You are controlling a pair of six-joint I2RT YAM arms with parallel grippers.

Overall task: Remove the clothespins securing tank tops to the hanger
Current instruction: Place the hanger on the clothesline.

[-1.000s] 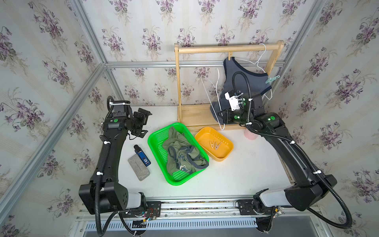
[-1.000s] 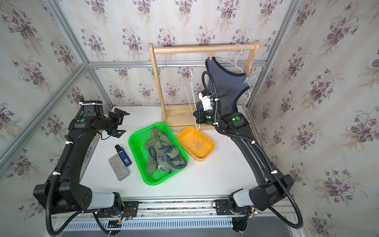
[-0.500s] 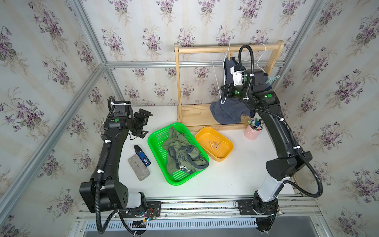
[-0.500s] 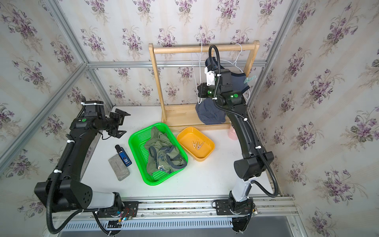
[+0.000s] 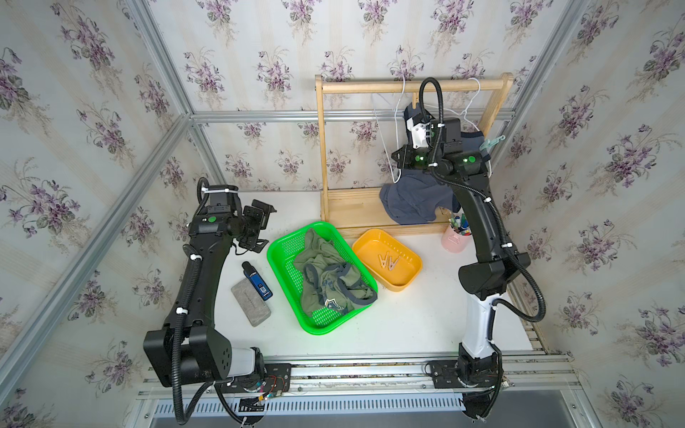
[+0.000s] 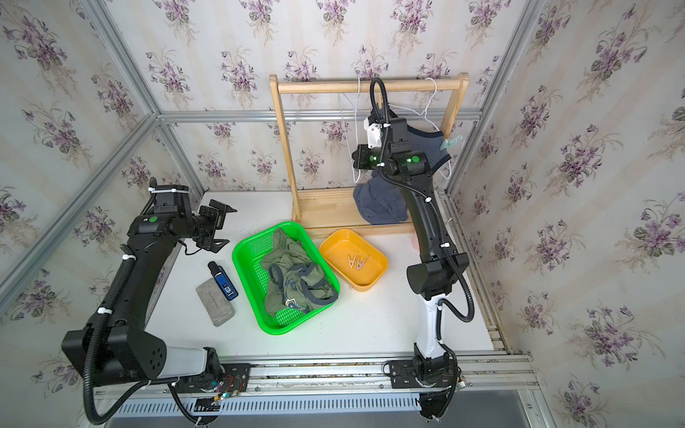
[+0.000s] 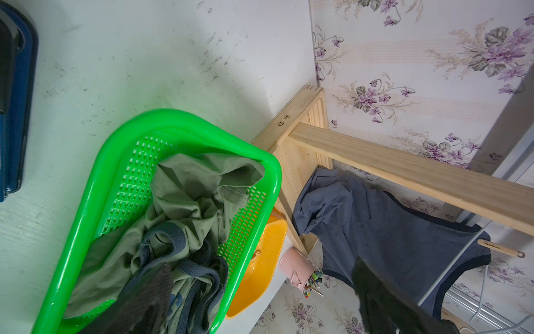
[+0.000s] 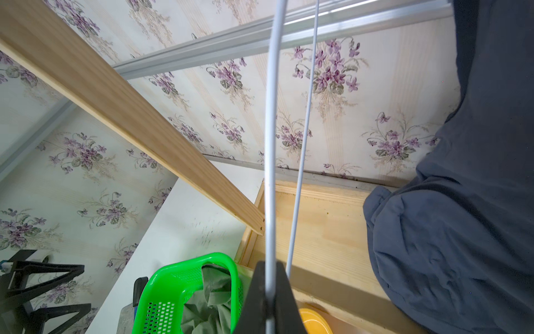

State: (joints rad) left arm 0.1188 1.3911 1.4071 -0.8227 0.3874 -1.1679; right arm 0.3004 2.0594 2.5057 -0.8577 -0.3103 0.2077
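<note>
Newly risen to rail (image 5: 363, 87), right gripper (image 8: 270, 270) is clenching white wire hanger (image 8: 271, 130); slate-blue tank top (image 5: 411, 205) is now slumping onto rack base (image 5: 352, 209) (mint-green clothespin (image 5: 491, 142) still pinning it); left gripper (image 5: 266, 226) idling, released wide.

Showing bright green on mesh basket (image 5: 287, 255), olive with navy trim on crumpled tank top (image 5: 318, 259). Reading slate blue on hanging tank top (image 5: 411, 203), orange-yellow on tray (image 5: 374, 246), tan on two clothespins (image 5: 387, 261), mint on clipped clothespin (image 5: 492, 142), white on wire hanger (image 8: 271, 144). Noting purple floral wallpaper (image 5: 259, 74).
</note>
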